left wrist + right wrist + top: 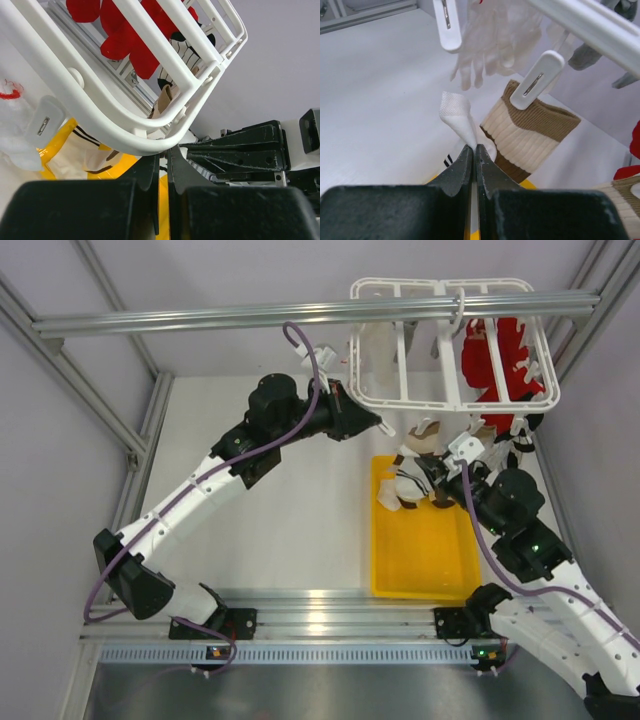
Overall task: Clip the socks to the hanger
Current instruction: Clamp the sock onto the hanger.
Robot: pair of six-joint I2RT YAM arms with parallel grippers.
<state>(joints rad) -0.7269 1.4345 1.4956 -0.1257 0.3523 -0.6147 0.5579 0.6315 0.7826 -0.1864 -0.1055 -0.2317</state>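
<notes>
Socks are hanging limp over the yellow tray's far end, under the hanger's near rim. Right gripper is hovering there, left gripper sitting at the hanger's near-left corner.

Left wrist: fingers are pressing together just under the rim; can't tell if they're gripping anything.

Right wrist: fingers are pinching a white sock fold beside a ribbed cuff, under a clip.

Soft, light, floppy, so I'm favouring the cuff edge as the grip point.
</notes>
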